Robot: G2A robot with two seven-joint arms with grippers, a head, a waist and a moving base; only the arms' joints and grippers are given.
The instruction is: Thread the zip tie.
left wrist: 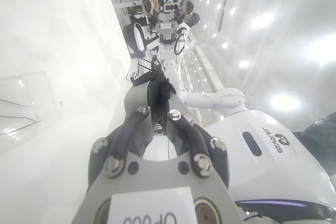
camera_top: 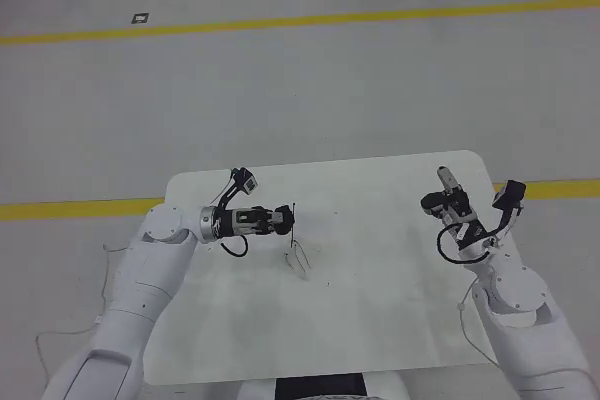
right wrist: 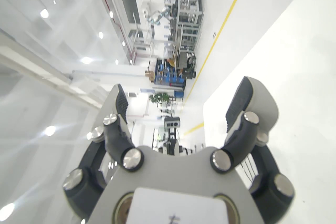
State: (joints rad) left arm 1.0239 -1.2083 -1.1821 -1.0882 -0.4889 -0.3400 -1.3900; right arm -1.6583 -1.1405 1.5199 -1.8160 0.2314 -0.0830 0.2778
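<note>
Left gripper (camera_top: 285, 218) is over the left half of the tabletop (camera_top: 380, 320), fingers together and pinching the zip tie (camera_top: 293, 212). A thin black end pokes out past the tips (head or tail, can't tell). In the left wrist view the tie (left wrist: 154, 64) shows as a dark strip sticking out beyond the gripper (left wrist: 158, 83).

Right gripper (camera_top: 448, 185) is raised near the right edge, well apart from the tie. Its fingers are spread with nothing between them (right wrist: 183, 93).

A clear packet (camera_top: 298, 260) lies on the tabletop just beside the left gripper.

Progress, as I read it: tie picked up, no loop visible, threading not started. Left to do: bring the right gripper over, take the free end and feed it through the head.
</note>
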